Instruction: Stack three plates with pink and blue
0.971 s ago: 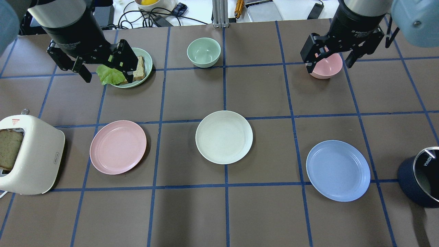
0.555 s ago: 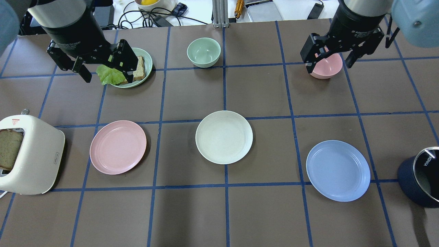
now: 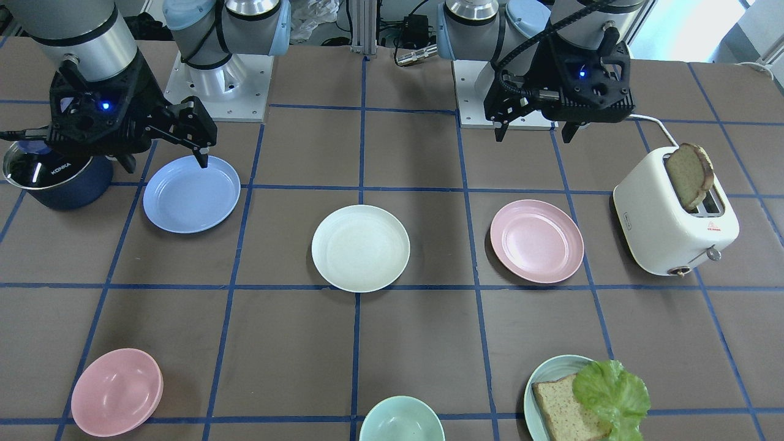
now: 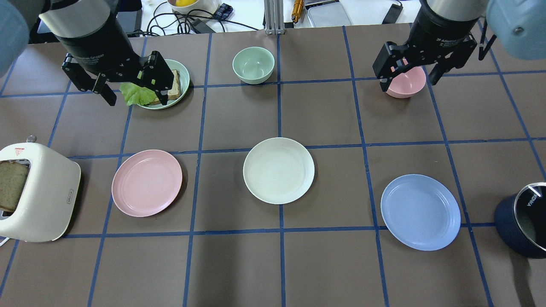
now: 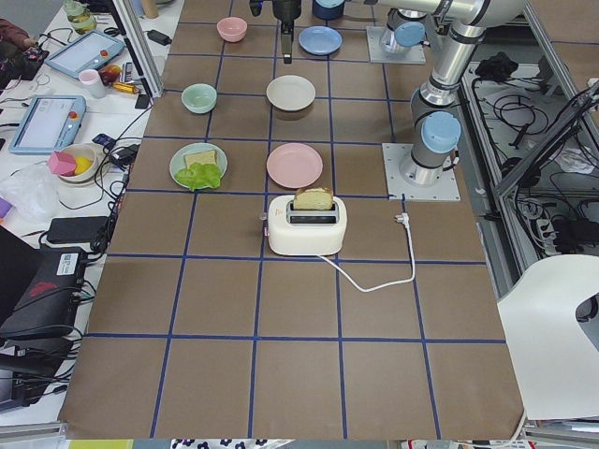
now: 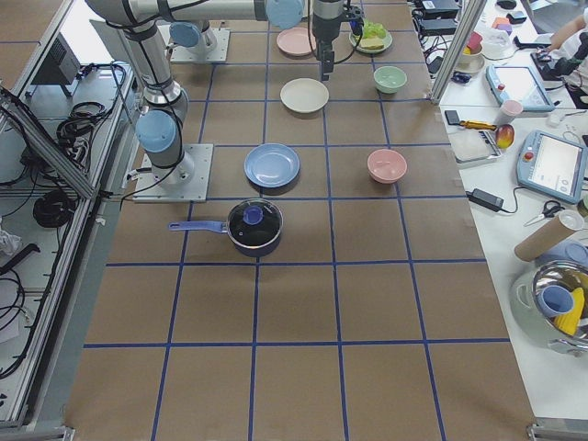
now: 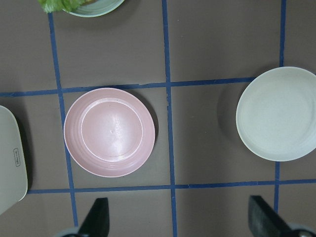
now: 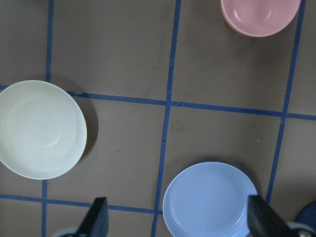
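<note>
Stacking has not begun: pink plate (image 4: pixel 146 183), cream plate (image 4: pixel 278 170) and blue plate (image 4: pixel 420 212) lie apart in one row on the worktop (image 4: pixel 239 264). Left gripper (image 4: pixel 135 94) and right gripper (image 4: pixel 408 81) hang high, spread wide and empty, I think each placed for its nearer plate.

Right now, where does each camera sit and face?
Overhead: behind arms, looking down; left pincer, right pincer at top.
Front-facing: across table, facing arm bases.
Exterior left: end by white boxy toaster; arms beyond.
Exterior right: end by navy lidded pot.
Left wrist: faces round matte pink plate; fingertips below.
Right wrist: faces round matte blue plate; fingertips below.
Wrists share round matte cream plate.
</note>
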Motion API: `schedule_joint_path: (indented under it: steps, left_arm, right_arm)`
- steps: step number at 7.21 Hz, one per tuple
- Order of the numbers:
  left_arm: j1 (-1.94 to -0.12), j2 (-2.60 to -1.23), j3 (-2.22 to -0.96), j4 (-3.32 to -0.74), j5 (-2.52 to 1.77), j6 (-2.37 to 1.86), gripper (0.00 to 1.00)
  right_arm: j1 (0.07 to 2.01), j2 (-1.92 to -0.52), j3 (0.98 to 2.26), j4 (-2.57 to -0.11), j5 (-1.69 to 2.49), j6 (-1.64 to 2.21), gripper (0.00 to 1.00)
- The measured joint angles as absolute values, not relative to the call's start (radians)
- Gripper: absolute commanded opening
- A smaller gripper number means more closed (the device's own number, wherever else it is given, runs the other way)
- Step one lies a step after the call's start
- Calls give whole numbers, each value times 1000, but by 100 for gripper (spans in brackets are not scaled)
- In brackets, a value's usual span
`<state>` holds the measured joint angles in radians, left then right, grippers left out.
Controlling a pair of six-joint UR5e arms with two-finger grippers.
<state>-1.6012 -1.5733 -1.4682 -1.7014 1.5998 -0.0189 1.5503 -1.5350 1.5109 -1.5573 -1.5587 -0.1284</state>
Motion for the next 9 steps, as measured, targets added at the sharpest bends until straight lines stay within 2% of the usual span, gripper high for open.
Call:
schedule_joint_path:
  steps: [3, 6, 8, 9]
  left_arm:
    - [-1602, -1569, -1529, -1692, 1601, -19, 100]
    - [-1602, -1573, -1726, -1433, 1607, -20, 86]
    - [-1598, -1580, -1852, -1276, 1611, -31, 83]
    - [-1596, -1585, -1906, -1202, 1612, -47, 78]
  right_arm:
    - [1551, -1535, 1511, -1558, -1556, -128, 100]
    - [1551, -1536, 1512, -1559, -1554, -129, 100]
    - [1551, -1536, 1512, -1559, -1554, -129, 100]
    - [1551, -1536, 1512, -1559, -1554, -129, 100]
